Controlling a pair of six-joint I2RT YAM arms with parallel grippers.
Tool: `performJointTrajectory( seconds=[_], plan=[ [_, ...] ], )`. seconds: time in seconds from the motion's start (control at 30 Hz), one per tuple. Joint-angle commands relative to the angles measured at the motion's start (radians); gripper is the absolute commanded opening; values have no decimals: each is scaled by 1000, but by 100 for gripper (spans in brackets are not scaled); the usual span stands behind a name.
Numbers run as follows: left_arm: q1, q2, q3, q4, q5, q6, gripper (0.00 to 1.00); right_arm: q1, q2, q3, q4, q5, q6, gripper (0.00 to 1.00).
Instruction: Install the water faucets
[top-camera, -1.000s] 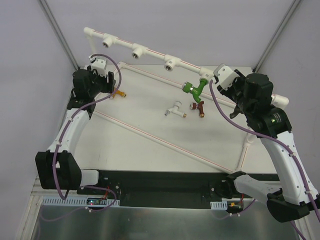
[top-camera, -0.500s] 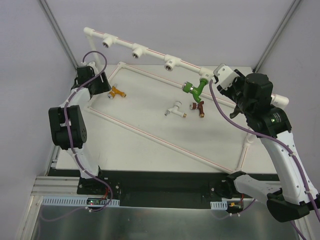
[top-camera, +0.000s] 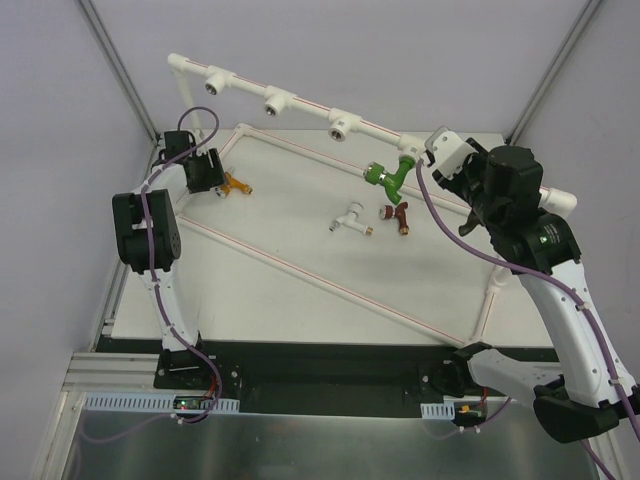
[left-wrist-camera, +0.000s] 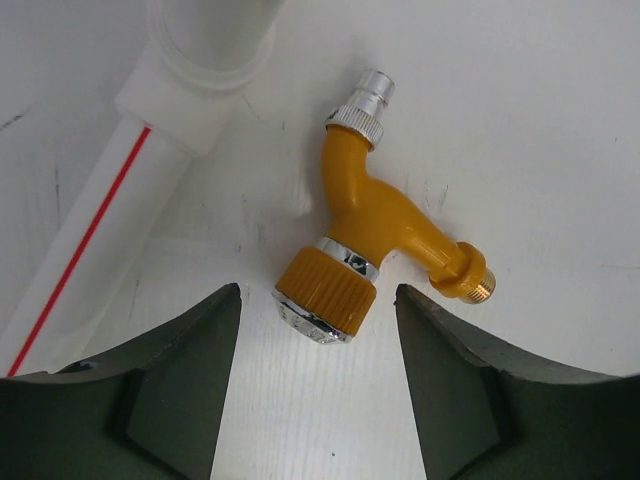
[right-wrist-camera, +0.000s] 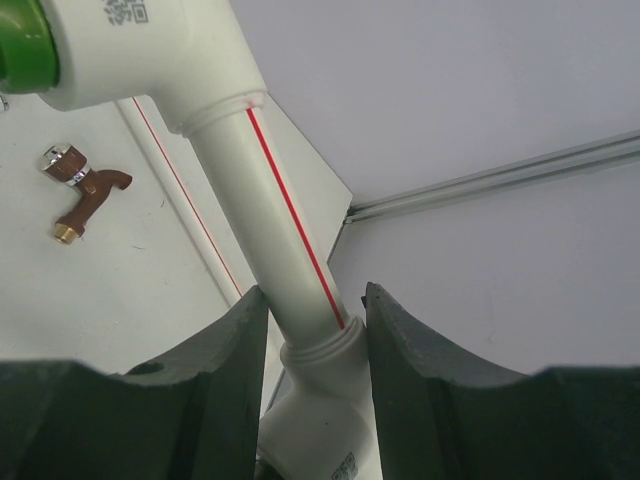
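The orange-gold faucet (top-camera: 237, 183) lies on the table at the far left, beside a floor pipe. My left gripper (top-camera: 205, 172) is open just over it. In the left wrist view the faucet (left-wrist-camera: 380, 225) has its knob between my open fingertips (left-wrist-camera: 222, 330), untouched. The green faucet (top-camera: 388, 178) hangs from a tee socket (top-camera: 408, 158) of the white pipe frame (top-camera: 300, 102). The white faucet (top-camera: 350, 218) and dark red faucet (top-camera: 399, 214) lie mid-table. My right gripper (top-camera: 445, 165) is shut on the frame's pipe (right-wrist-camera: 270, 190) just above an elbow collar. The grey faucet is partly hidden behind my right gripper.
Three empty tee sockets (top-camera: 277, 103) sit along the raised pipe to the left of the green faucet. Floor pipes (top-camera: 300, 272) of the frame cross the table diagonally and along its edges. Grey walls and metal posts (top-camera: 120, 70) enclose the back.
The left arm has folded back toward the left edge, its elbow now upright, and its gripper has come down toward the orange-gold faucet. The right arm has not moved.
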Motion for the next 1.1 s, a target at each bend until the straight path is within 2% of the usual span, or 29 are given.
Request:
performJointTrajectory(
  seconds=[0.0,0.13,0.33,0.5,0.6,0.9,1.07],
  plan=[
    [-8,34,51,-41,65,-4,61,13,16,2,89,-6,41,15],
    [-16,38,35,-47,84,-3,60,12,16,4,99,-4,40,23],
    [-21,37,23,-49,98,7,51,12,10,4,109,-15,43,38],
    [-22,38,23,-49,107,7,32,13,-11,-4,125,-38,55,47],
    [-27,26,6,-49,108,14,27,15,-28,-9,134,-49,63,56],
    [-74,-120,-116,-49,58,79,30,12,-79,-35,194,-85,90,67],
    [-77,-140,-91,-49,-34,152,50,13,-96,-51,234,-98,106,75]
  ],
)
